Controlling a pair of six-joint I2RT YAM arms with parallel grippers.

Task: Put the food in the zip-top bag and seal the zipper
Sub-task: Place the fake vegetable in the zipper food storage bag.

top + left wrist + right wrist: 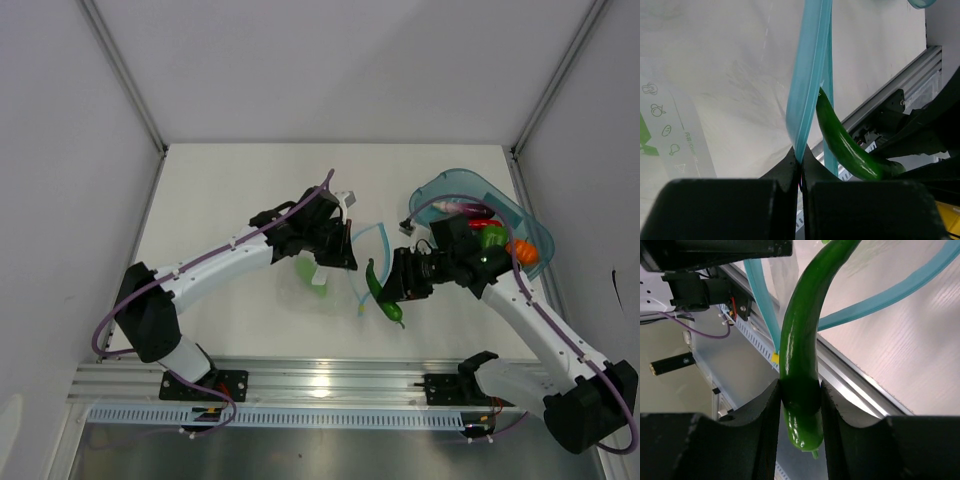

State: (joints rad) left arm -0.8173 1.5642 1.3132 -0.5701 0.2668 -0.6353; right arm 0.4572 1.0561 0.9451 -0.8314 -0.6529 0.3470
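The clear zip-top bag (318,285) is held up at table centre, with a green label printed on it. My left gripper (338,262) is shut on the light blue zipper strip (809,75), holding the mouth up. My right gripper (396,292) is shut on a long green pepper (800,355), which hangs beside the open zipper (875,300); the pepper also shows in the left wrist view (842,140) and the top view (382,295). More food sits in the tray: purple eggplant (462,208), red pepper (482,224), an orange (524,250).
A translucent teal oval tray (455,182) stands at the right, behind my right arm. The aluminium rail (330,375) runs along the near table edge. White walls enclose the table on three sides.
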